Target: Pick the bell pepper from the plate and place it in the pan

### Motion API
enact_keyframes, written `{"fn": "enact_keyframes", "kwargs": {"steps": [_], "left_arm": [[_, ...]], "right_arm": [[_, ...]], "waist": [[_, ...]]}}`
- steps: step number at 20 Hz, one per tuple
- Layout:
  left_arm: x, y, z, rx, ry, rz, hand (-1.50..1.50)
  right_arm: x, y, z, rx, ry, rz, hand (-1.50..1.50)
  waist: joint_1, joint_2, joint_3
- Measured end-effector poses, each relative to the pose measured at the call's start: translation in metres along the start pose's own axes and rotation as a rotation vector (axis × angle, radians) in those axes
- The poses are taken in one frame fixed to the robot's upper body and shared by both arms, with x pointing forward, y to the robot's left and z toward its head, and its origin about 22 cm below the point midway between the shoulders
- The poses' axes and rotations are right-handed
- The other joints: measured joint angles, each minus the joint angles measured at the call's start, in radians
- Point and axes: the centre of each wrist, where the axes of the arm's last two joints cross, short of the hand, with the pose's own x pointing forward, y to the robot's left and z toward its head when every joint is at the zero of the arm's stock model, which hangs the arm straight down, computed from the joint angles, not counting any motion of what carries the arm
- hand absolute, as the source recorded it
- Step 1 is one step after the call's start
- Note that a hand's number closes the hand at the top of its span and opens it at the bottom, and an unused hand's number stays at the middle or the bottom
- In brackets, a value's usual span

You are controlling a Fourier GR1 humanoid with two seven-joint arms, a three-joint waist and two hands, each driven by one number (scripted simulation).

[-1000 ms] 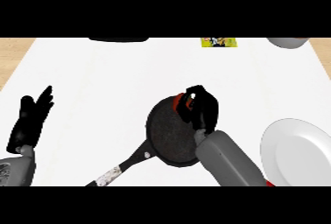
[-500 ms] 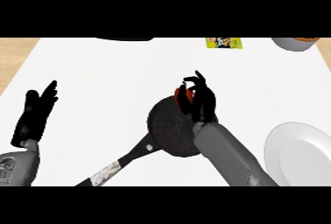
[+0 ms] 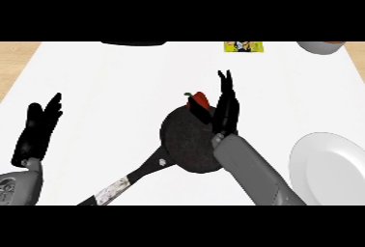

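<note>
Fingers [image 3: 227, 96] of right hand [image 3: 225, 115] straight, released, beside red bell pepper [image 3: 200, 102]. Pepper sits at far rim of round black frying pan [image 3: 189, 144], off white round plate [image 3: 331, 166]: placing looks done, only withdrawal left. Left hand [image 3: 39, 129] rests open at bench [image 3: 114, 77] left. Yellow packet [image 3: 242, 46], bowl [image 3: 321, 47] far off; nothing blocks retreat.

Red bell pepper [image 3: 200, 101] — on black pan's [image 3: 187, 144] far rim

White counter [image 3: 107, 82] bears pan [image 3: 187, 144], plate [image 3: 331, 166], bowl [image 3: 322, 47]
</note>
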Motion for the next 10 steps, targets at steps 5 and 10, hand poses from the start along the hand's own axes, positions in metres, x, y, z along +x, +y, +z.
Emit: {"fn": "enact_keyframes", "kwargs": {"steps": [5,10], "left_arm": [[-0.014,0.008,0.004,0.026,0.013,0.006,0.00],[-0.022,0.017,0.011,0.055,0.036,-0.001,0.00]], "right_arm": [[-0.008,-0.009,0.001,-0.072,0.042,-0.052,-1.50],[-0.027,-0.049,0.005,-0.148,0.069,-0.095,-1.50]], "waist": [[-0.035,-0.009,-0.001],[-0.068,-0.020,-0.002]]}}
